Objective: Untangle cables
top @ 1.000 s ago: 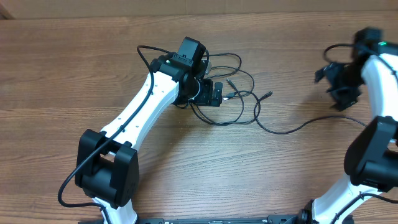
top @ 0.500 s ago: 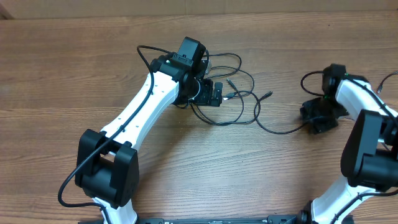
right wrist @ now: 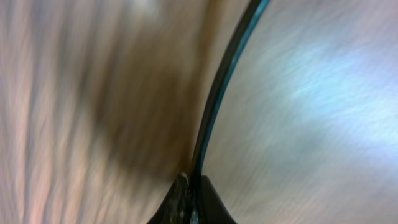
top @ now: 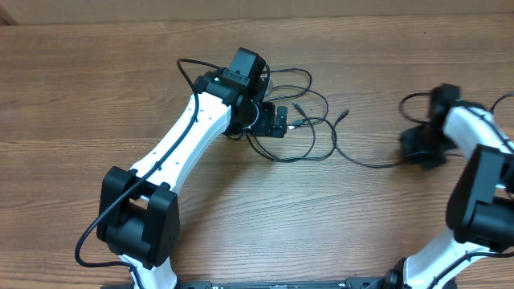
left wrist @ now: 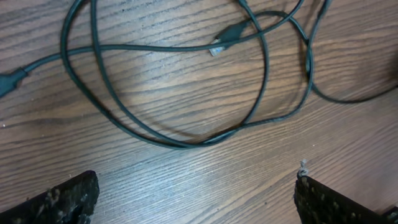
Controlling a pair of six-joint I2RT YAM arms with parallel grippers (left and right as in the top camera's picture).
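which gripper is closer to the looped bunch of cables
Left. The left gripper hovers right over the looped cables, its fingers apart. The right gripper sits well off to their right, pinching one strand that runs back toward them.

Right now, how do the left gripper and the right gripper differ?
The left gripper is open, with its fingers wide apart and holding nothing. The right gripper is shut on a cable. The left gripper hangs over the tangled loops, while the right gripper sits well off to their right, at the far end of a strand that trails toward them. Both are black, but only the right one is close to the table.
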